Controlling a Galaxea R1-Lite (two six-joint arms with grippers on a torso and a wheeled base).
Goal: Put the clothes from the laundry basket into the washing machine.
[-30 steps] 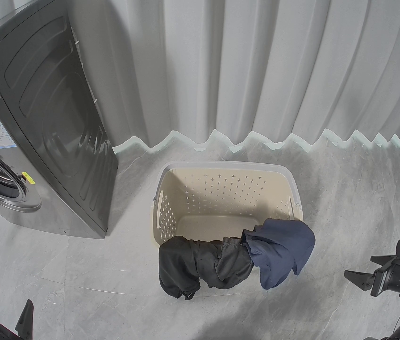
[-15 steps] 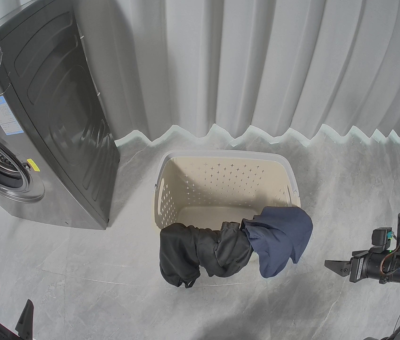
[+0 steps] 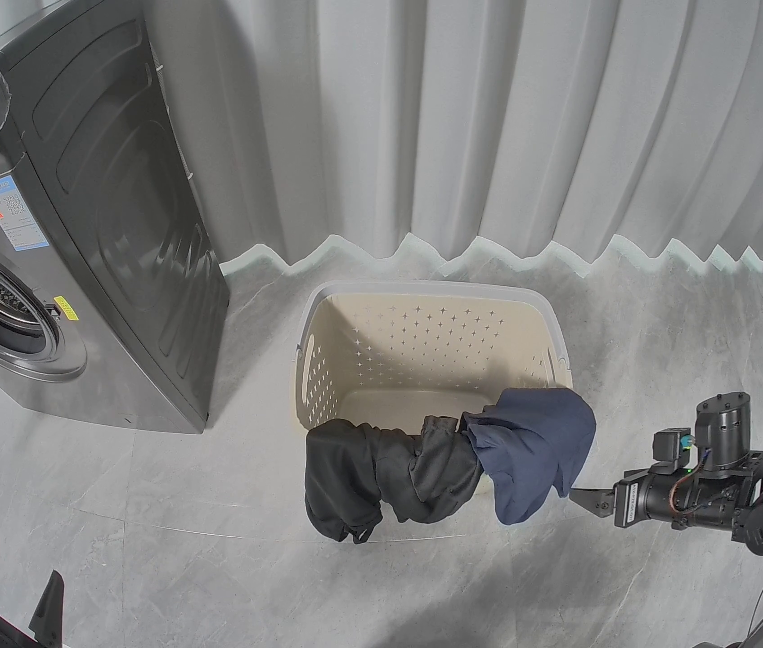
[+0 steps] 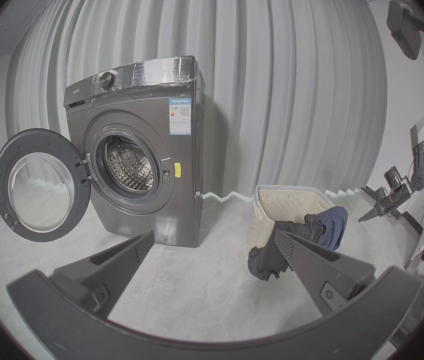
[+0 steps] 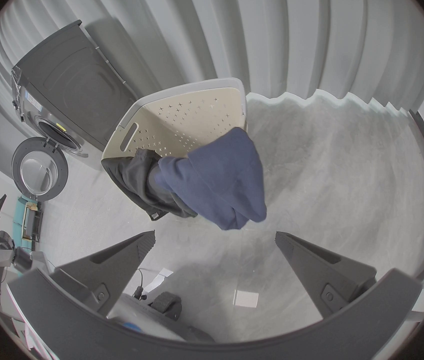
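Note:
A cream laundry basket (image 3: pixel 440 297) stands on the floor before the curtain. Over its front rim hang a black garment (image 3: pixel 381 479) and, to its right, a navy garment (image 3: pixel 534 452). The grey washing machine (image 3: pixel 103 227) stands at the left, its drum (image 4: pixel 127 163) uncovered and its round door (image 4: pixel 39 186) swung open. My right gripper (image 3: pixel 593 501) is open, level with the navy garment (image 5: pixel 222 181) and just right of its hanging edge, not touching it. My left gripper (image 3: pixel 20 569) is open and empty, low at the near left, facing the machine.
A white pleated curtain (image 3: pixel 489 92) closes off the back. Grey floor (image 3: pixel 175 497) lies bare between the machine and the basket. A small white slip (image 5: pixel 246 298) lies on the floor beneath my right gripper.
My right gripper has moved left, from the right edge to just beside the navy garment. The head view has shifted slightly. The left gripper and the clothes have not moved.

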